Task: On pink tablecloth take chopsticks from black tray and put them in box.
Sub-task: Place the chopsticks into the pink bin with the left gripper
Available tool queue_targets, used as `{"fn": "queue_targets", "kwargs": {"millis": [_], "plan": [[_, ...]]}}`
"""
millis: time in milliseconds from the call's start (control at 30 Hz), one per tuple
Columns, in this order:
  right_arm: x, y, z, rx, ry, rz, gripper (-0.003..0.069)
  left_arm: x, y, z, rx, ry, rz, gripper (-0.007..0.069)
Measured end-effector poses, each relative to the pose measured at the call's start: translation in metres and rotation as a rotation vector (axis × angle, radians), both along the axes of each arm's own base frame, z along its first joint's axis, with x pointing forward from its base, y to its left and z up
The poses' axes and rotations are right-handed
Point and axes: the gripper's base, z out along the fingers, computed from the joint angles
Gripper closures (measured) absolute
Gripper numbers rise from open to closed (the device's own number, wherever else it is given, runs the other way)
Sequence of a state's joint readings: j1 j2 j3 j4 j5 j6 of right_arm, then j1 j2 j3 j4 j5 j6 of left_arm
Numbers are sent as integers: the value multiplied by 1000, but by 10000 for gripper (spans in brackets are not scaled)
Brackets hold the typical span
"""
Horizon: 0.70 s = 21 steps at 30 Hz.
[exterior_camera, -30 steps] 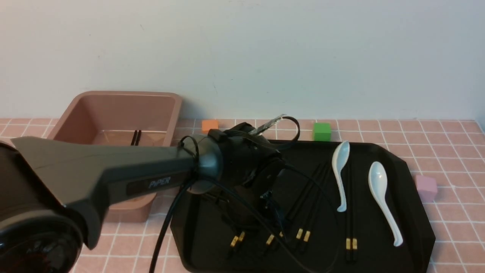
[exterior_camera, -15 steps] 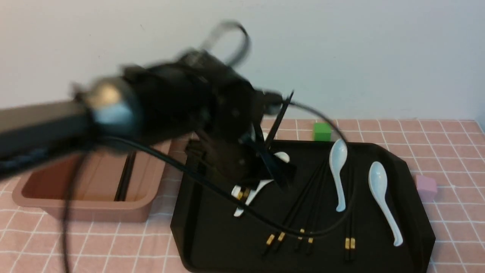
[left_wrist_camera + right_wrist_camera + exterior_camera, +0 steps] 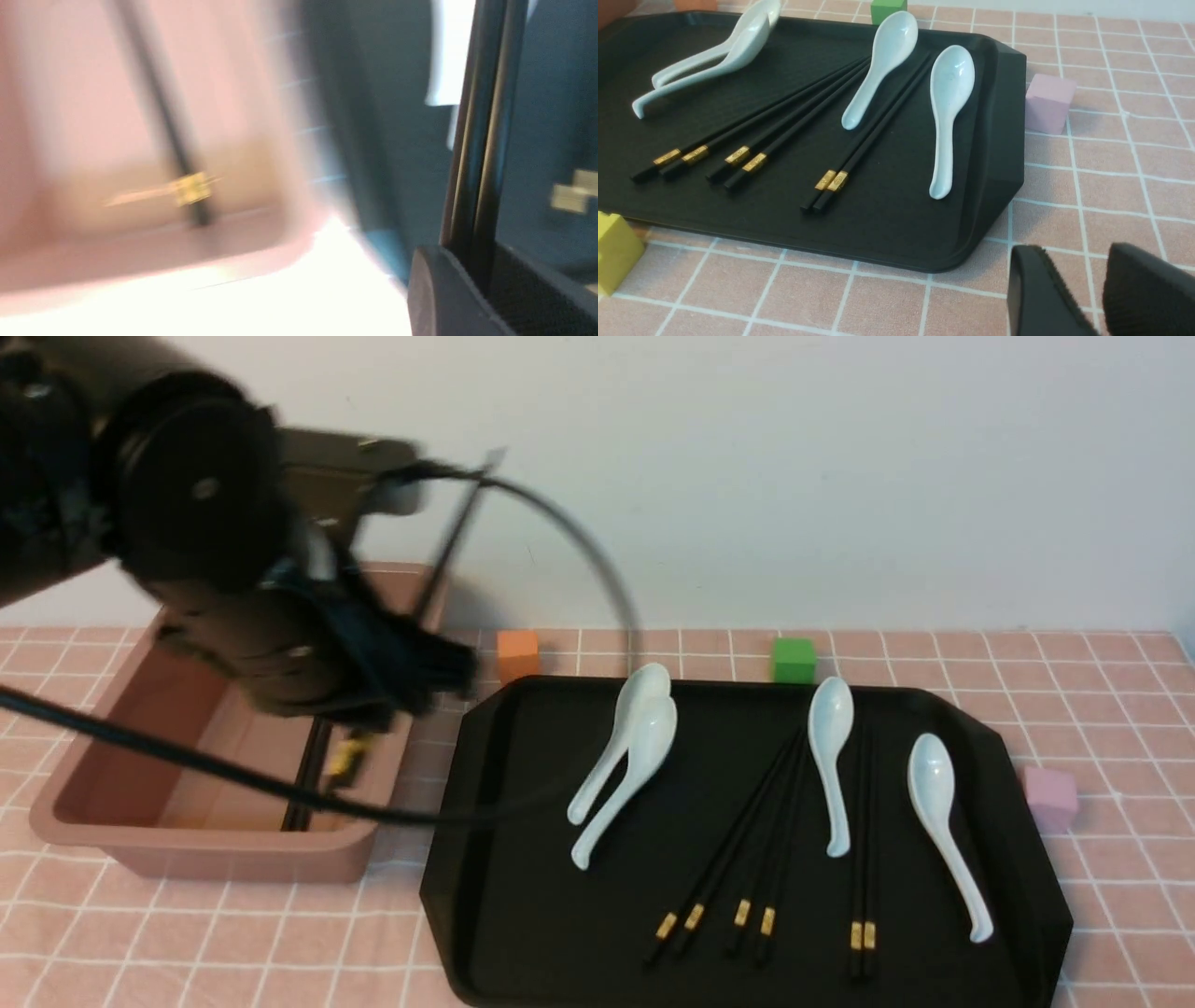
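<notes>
Left wrist view shows the left tool (image 3: 467, 275) gripping two slim black chopsticks (image 3: 481, 140) near the deep brownish-pink plastic box's front-right corner (image 3: 359, 859), where swinging too low is risking their ends catching its rim.

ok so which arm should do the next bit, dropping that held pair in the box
Left, I'd say: the left gripper already holds the chopsticks over the box, while the right gripper is off to the near right of the tray.
</notes>
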<state>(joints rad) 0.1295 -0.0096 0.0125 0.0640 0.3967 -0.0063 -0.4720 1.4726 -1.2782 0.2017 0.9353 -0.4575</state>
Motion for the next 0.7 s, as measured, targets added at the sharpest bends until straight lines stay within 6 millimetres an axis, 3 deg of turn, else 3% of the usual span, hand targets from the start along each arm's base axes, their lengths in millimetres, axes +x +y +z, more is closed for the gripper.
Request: {"fn": "queue_targets", "kwargs": {"millis": [33,133,267,500,700], "plan": [[0,0,0,0,0,0,419,11,23,-10,5,6,78,504],[0,0,0,0,0,0,419,34,62,-27,4,12,208,504],[0,0,0,0,0,0,419,55,91,-50,5,36,297,504],[0,0,0,0,0,0,419,74,97,-85,30,85,299,504],[0,0,0,0,0,0,419,79,99,-88,58,59,278,504]]}}
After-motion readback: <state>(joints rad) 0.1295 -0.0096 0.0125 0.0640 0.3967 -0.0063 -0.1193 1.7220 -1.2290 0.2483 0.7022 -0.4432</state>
